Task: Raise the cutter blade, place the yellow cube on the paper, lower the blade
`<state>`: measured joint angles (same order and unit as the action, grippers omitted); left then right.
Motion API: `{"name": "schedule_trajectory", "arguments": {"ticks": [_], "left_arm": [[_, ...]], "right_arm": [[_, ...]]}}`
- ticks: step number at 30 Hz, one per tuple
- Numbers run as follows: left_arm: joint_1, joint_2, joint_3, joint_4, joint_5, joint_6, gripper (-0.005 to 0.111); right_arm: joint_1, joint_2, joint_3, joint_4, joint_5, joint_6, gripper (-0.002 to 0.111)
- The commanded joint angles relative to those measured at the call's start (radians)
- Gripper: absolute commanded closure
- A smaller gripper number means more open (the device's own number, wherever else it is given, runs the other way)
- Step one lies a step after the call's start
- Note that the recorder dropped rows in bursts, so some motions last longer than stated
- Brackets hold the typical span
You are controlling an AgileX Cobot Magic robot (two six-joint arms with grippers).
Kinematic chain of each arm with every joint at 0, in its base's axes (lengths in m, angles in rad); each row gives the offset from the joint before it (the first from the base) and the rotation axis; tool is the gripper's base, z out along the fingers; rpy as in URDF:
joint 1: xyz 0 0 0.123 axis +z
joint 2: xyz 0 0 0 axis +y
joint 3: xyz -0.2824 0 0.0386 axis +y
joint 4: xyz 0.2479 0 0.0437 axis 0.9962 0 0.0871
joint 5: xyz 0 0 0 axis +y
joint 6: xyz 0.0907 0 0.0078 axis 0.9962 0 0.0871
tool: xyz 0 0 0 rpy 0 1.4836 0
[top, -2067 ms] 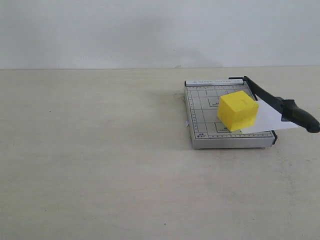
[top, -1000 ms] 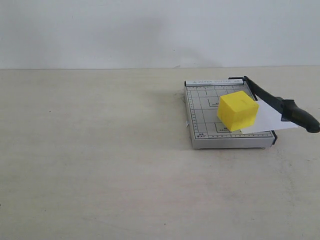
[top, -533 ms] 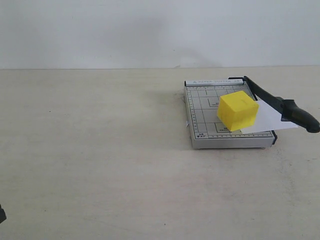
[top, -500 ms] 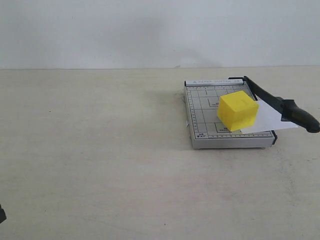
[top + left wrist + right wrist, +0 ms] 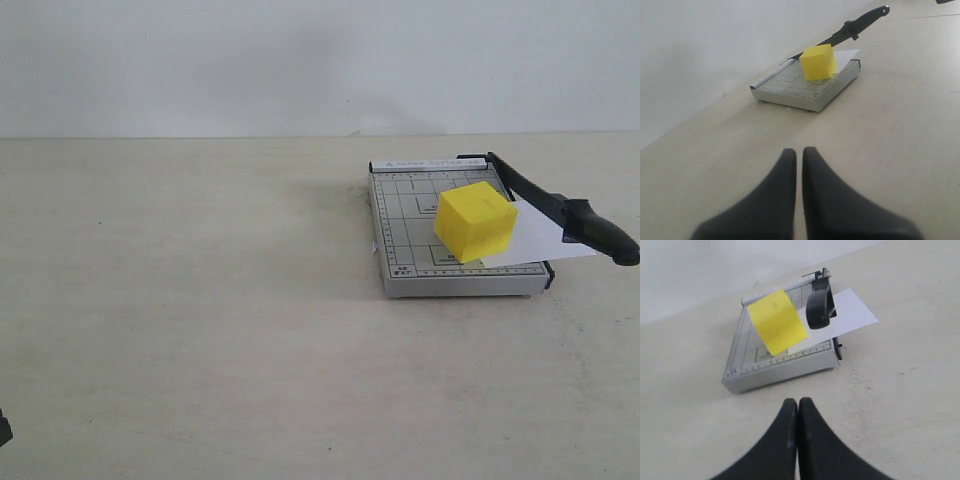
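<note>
- Left tool (image 5: 799, 153): fingers pressed together, holding nothing, low over the surface (image 5: 200, 300) and well apart from the cutter.
- Right tool (image 5: 798, 402): fingers pressed together, holding nothing, pointing at the near edge of the grey board (image 5: 410, 235).
- Cube (image 5: 475, 221): sits on the board with its base over the inner edge of the paper (image 5: 550, 238). It looks placed, and this is a judgement.
- Paper: lies flat and juts out past the board's cutting side, under the blade (image 5: 548, 203).
- Blade: stands raised at an angle from its hinge at the board's far corner, with the handle in the air beyond the board. Judged remaining step: 1, lower the blade.
- Blade handling (judgement): this is a rigid lever on 1 pivot, so it swings only in its own arc.
  - Take it at the thick rounded handle, where leverage is best and the shape gives the fingers purchase.
  - Keep away from the thin edge.
  - The handle is smooth, so a light pinch may slip.
- Paper handling (judgement): it is thin and limp and slides easily. Only the cube pins it.
- Cube handling (judgement): it is stiff, matte and probably light. A knock from the lever could shift it.
- The gap between cube and blade path cannot be told.
</note>
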<state>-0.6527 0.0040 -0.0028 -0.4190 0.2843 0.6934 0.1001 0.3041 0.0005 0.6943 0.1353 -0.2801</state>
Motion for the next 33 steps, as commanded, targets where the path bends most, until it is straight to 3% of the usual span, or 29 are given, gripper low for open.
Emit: {"name": "schedule_trajectory", "arguments": {"ticks": [1,9,15,20,23,27,28,30,33], "left_arm": [[0.003,-0.004,0.003,-0.007,-0.001,-0.008,0.102],[0.028,-0.004,0.003,-0.011,0.012,-0.012,0.102],[0.204,-0.004,0.003,0.048,0.022,-0.125,0.102],[0.338,-0.004,0.003,0.374,0.03,-0.44,0.102],[0.357,-0.004,0.003,0.609,0.03,-0.74,0.102],[0.366,-0.004,0.003,0.75,0.028,-1.059,0.102],[0.368,-0.004,0.003,0.75,0.026,-1.097,0.102],[0.376,-0.004,0.003,0.75,0.023,-1.095,0.102],[0.401,-0.004,0.003,0.748,0.023,-1.066,0.102]], "right_arm": [[0.002,-0.003,0.0,0.094,-0.085,0.166,0.108],[0.002,-0.003,0.0,0.097,-0.101,0.195,0.108],[0.002,-0.003,0.0,0.097,-0.094,0.214,0.108],[0.002,-0.003,-0.1,0.05,0.046,0.042,0.107],[0.002,-0.003,-0.192,0.047,0.127,-0.075,0.096],[0.002,-0.001,-0.3,-0.046,0.17,-0.079,0.059],[0.002,0.01,-0.322,-0.107,0.17,-0.051,0.05],[0.0,0.048,-0.365,-0.248,0.183,0.056,0.043],[0.0,0.171,-0.465,-0.494,0.33,0.288,0.044]]}}
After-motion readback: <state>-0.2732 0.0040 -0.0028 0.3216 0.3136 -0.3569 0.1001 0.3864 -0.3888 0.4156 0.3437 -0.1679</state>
